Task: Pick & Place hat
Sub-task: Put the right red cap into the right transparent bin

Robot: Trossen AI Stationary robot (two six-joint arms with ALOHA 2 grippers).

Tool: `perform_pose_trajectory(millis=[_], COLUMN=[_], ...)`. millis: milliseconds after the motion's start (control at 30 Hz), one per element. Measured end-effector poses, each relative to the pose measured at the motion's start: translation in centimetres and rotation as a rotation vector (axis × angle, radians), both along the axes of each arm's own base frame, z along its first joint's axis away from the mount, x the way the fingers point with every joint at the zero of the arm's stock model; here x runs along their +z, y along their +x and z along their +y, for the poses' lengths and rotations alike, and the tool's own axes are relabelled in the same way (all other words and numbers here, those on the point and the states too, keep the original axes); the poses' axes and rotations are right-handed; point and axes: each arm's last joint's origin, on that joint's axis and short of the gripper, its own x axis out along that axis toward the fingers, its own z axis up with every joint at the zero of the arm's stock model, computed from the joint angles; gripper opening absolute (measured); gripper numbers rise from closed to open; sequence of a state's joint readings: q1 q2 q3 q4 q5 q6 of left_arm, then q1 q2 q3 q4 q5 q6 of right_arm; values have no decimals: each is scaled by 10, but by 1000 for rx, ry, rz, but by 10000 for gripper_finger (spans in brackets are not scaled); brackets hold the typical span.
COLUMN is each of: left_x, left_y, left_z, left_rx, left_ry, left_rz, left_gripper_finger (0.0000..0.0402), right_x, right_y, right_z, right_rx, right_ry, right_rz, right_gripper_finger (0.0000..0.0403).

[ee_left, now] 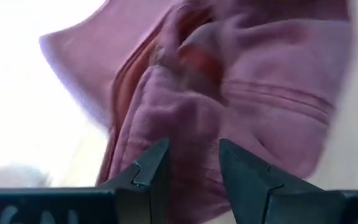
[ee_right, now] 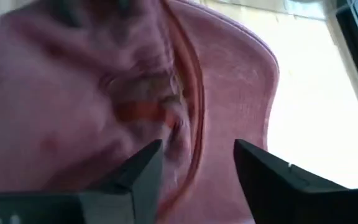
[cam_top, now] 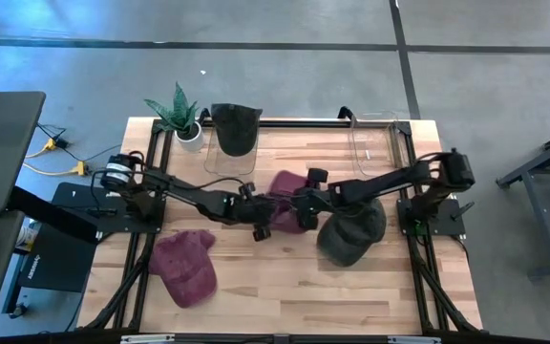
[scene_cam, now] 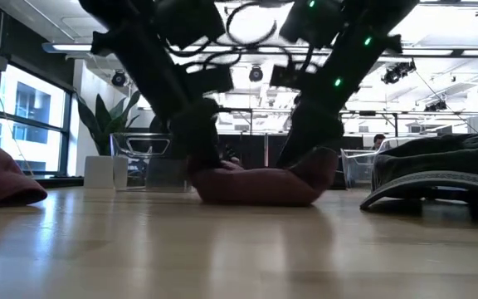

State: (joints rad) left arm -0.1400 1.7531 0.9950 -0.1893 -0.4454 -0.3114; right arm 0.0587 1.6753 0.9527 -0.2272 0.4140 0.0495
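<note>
A maroon hat lies mid-table, its underside on the wood in the low view. My left gripper is at its left end and my right gripper at its right end, both open over its cloth. A second maroon hat rests near the table's left near side. A dark green hat lies to the right of the grippers. Another dark hat sits in a clear container at the far edge. My left gripper is open over a bunched fold of the maroon hat's crown cloth, coming down at a slant from the table's left. That end stays low on the table. My right gripper is open above the hat, slanting down from the right. That end curls up off the wood.
A potted plant stands at the far left corner. An empty clear container stands at the far right edge. Bare wood shows along the near edge between the two loose hats.
</note>
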Motion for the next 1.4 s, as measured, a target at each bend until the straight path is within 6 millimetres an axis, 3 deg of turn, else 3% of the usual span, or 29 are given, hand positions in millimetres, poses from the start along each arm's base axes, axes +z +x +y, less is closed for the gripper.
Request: perform_pose_trajectory(millis=[133, 267, 433, 600, 767, 933, 1067, 1233, 1400], left_x=[-2, 3, 4, -11, -12, 22, 36, 38, 19], left_y=[-3, -3, -2, -14, -21, -12, -3, 2, 6], left_z=[9, 9, 8, 9, 8, -3, -11, -12, -14], left_rx=[73, 79, 47, 32, 58, 19, -90, -169, -177], left_ry=[-8, -5, -5, 10, 50, 20, -22, -76, -82], left_rz=[24, 1, 0, 189, 243, 109, 40, 3, 66], left_gripper_finger=[131, 131, 131, 131, 131, 131, 131, 131, 131], right_x=[23, 28, -7, -37, -31, -3, 6, 4, 3], right_y=[-9, -2, 14, 3, -9, -11, -12, -8, -6], right_z=[14, 25, 20, 19, 33, 38, 37, 21, -8], right_rx=[102, 212, 195, 208, 244, 250, 214, 67, -11], right_ry=[168, 300, 313, 359, 364, 350, 362, 367, 433], right_rz=[-58, -146, -90, 156, 235, 110, 64, 17, -3], right_gripper_finger=[210, 184, 96, 9, 32, 27, 10, 13, 84])
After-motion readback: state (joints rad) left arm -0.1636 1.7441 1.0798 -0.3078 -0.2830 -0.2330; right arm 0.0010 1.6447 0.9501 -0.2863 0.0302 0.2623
